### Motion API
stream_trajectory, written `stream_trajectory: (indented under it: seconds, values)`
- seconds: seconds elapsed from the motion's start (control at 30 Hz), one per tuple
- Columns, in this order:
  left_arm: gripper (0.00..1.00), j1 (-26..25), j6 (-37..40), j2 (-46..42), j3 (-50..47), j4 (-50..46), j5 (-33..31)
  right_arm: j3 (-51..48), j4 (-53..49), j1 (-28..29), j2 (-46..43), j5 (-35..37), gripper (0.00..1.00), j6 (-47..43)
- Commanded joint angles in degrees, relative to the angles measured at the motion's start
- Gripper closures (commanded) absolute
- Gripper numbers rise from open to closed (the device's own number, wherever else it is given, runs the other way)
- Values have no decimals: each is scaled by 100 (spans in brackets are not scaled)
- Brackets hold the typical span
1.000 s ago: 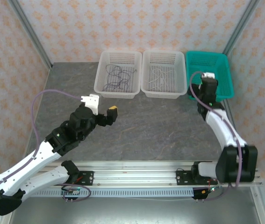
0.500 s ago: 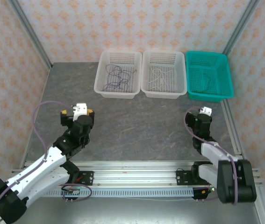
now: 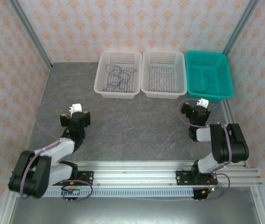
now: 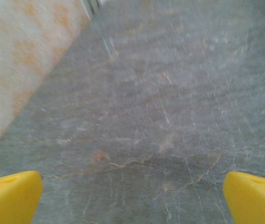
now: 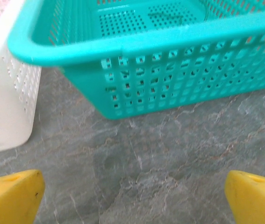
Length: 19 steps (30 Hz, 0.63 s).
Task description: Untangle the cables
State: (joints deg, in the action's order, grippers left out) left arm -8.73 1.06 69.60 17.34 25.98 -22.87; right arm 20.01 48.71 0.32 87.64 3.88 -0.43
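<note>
The cables lie apart in three baskets at the back. A dark purplish-grey cable (image 3: 116, 77) is coiled in the left white basket (image 3: 99, 87). A white cable (image 3: 159, 74) lies in the middle white basket (image 3: 144, 87), and a green cable (image 3: 206, 80) in the teal basket (image 3: 227, 79). My left gripper (image 3: 75, 115) (image 4: 132, 198) is folded back low over the bare left table, open and holding nothing. My right gripper (image 3: 195, 107) (image 5: 132, 198) sits just in front of the teal basket (image 5: 137, 44), also open and empty.
The grey stone table (image 3: 137, 126) stretches between the two grippers. Patterned walls and metal posts (image 3: 29, 32) close in the sides. The white basket's corner (image 5: 6, 93) is at the left of the right wrist view. The arms' base rail (image 3: 137, 170) runs along the near edge.
Both arms have folded back toward the near edge. The right gripper came away from the teal basket and opened wider. The left gripper withdrew from mid-table, still open.
</note>
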Motion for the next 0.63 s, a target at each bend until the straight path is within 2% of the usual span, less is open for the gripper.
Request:
stream_trajectory:
  seconds: [0.0,0.03,0.07,0.1,0.13,0.2,0.23,0.27,0.33,0.43,0.6]
  values:
    - [0,375,-104,757,712,913,769,119,27,10,-98,236,1,94]
    - [0,556,-227,1147,739,1269,1158,126,66,19,-69,199,1,82]
    - [0,563,-157,1693,590,2119,1188,138,76,21,-53,201,1,62]
    - [0,534,-63,1819,365,2642,1302,146,16,21,-73,205,1,75]
    - [0,541,-139,1550,558,1793,1344,148,36,22,-63,206,1,77]
    - [0,562,-97,1697,585,2044,1350,159,11,26,-66,197,1,59]
    - [0,558,-169,1577,710,1553,1325,153,22,30,-66,193,1,60]
    - [0,563,-121,1657,600,1944,1308,156,25,22,-54,195,1,60]
    - [0,557,-117,1610,700,1659,1402,174,-13,22,-56,176,1,39]
    - [0,557,-89,1611,709,1665,1482,331,-230,145,15,291,1,-98]
    - [0,557,-95,1603,718,1631,1487,200,-27,203,-41,520,1,-44]
